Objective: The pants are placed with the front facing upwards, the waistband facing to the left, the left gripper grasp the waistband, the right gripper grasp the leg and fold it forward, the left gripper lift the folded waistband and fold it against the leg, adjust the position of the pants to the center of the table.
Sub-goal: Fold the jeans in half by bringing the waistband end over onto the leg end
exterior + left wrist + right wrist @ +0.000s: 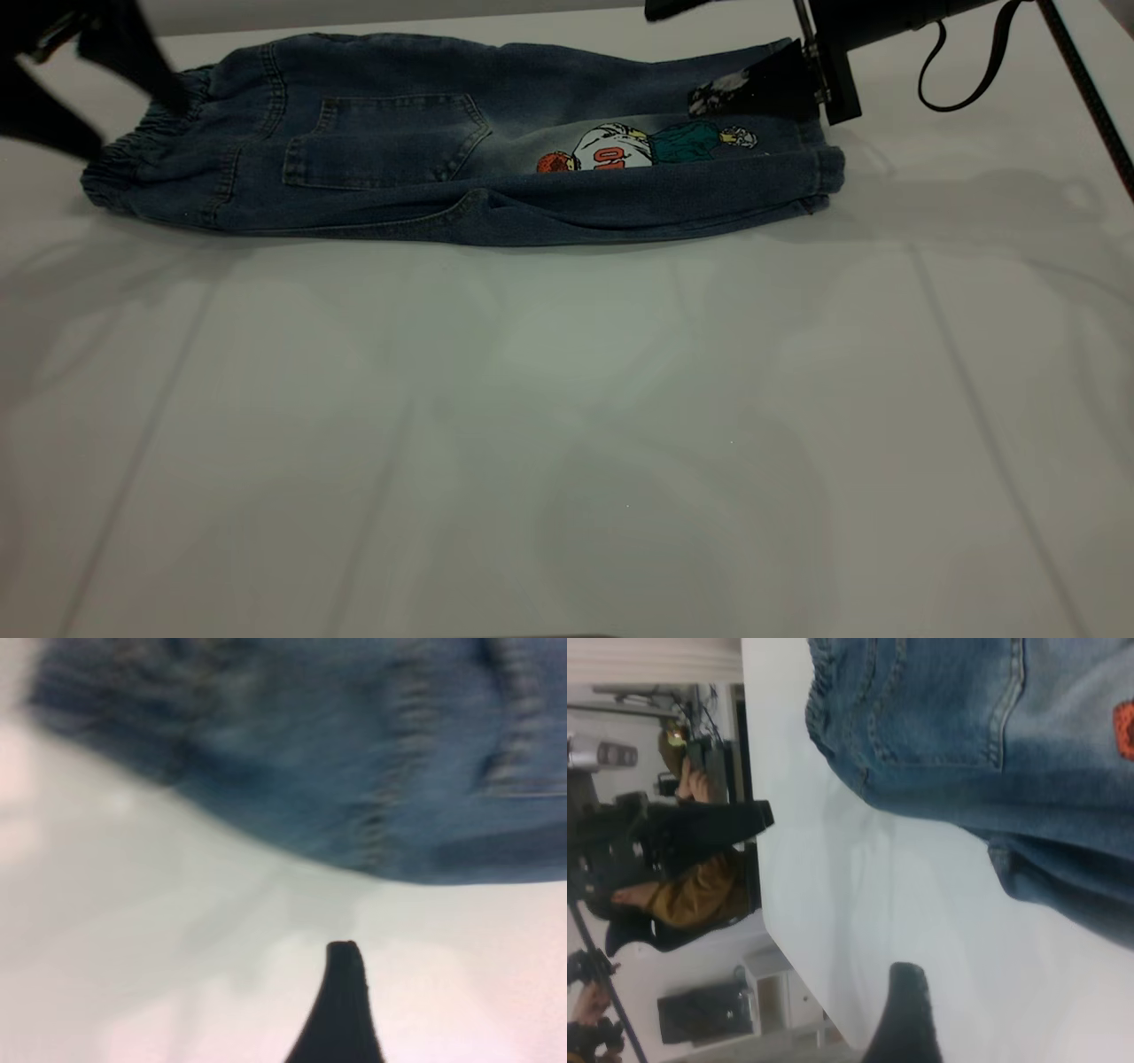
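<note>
The pants point(461, 142) lie folded lengthwise, back pocket up, on the far worktop point(567, 425), with the left gripper point(133, 71) at the waistband point(133, 164) and the right gripper point(797, 84) at the leg point(709, 168), seemingly ready for the crosswise fold, though neither's jaws pinch cloth yet.

Denim pants point(983, 753) are lying across the white table point(859, 930) (back pocket up), one dark fingertip point(908, 1010) poking in.

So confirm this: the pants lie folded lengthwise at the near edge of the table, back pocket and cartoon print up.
Not the near edge. In the exterior view the pants lie along the far edge of the table. Folded lengthwise, back pocket and cartoon print up: correct.
</note>
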Motion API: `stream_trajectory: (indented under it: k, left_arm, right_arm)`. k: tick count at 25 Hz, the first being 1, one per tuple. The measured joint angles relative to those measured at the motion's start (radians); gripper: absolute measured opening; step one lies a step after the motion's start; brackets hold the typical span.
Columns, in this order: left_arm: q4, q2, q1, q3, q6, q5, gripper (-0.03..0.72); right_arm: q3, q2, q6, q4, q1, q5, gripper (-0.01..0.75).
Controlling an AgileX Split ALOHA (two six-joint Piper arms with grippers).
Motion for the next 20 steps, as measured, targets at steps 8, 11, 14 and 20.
stream_trajectory:
  k: [8, 11, 14, 20]
  left_arm:
    - [-0.056, 0.054, 0.139, -0.002, -0.078, -0.020, 0.563]
    - [-0.116, 0.102, 0.152, -0.003, -0.052, -0.050, 0.563]
    - [-0.235, 0.143, 0.149, -0.004, 0.020, -0.088, 0.563]
    - [-0.486, 0.196, 0.148, -0.006, 0.205, -0.141, 0.563]
  right_arm:
    - [-0.001, 0.000, -0.001, -0.003, 0.019, -0.001, 0.510]
    - [-0.001, 0.000, -0.002, -0.003, 0.019, -0.001, 0.510]
    - [-0.001, 0.000, -0.002, -0.003, 0.019, -0.001, 0.510]
    - [-0.001, 0.000, -0.002, -0.003, 0.019, -0.001, 0.510]
